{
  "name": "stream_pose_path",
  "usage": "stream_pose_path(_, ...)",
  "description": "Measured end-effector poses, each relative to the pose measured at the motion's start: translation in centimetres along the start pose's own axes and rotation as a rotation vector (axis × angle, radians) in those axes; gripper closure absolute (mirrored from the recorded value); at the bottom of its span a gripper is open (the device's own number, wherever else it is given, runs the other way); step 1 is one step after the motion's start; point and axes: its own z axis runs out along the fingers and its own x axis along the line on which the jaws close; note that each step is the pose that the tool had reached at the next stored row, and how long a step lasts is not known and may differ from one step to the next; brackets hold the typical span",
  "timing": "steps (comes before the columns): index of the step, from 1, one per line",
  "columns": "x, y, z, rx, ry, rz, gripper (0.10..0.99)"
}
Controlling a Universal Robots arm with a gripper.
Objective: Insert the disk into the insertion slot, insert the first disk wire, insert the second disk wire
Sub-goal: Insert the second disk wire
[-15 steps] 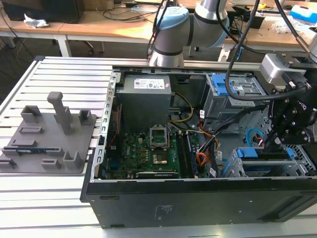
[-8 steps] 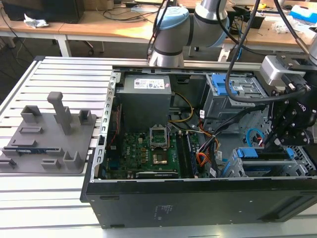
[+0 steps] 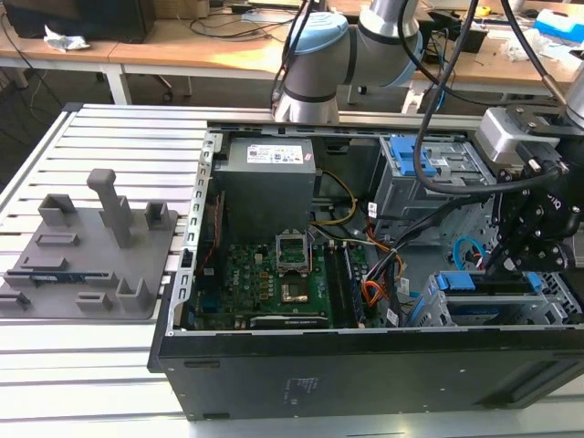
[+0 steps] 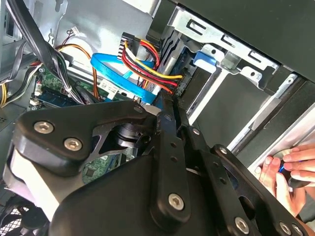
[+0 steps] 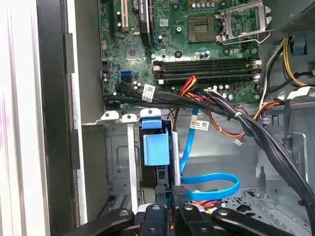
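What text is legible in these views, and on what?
No text can be read.
Power supply label: print too small.
White tag on the black cable bundle: blurred.
Second white tag on the second disk wire: blurred.

I see the open black computer case on my slatted metal table | green motherboard lying flat inside | grey power supply just beyond it | grey fixture block well apart, toward the exterior view's left | wooden desks behind.
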Motion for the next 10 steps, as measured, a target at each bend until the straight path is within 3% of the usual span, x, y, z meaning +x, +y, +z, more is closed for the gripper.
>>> stream_pose_path(5, 0.04, -0.01, 0.47, 0.0, 0.0001, 0.0, 0.925)
stream_pose_path(8, 0.05, 0.0, 0.38, 0.0, -0.0025, 0.0, 0.914)
stream_pose_path(9, 0.08, 0.01, -0.26, 0.0, -0.002, 0.0, 0.859)
stream_pose_path(10, 0.11, 0.04, -1.63, 0.0, 0.0006, 0.0, 0.792)
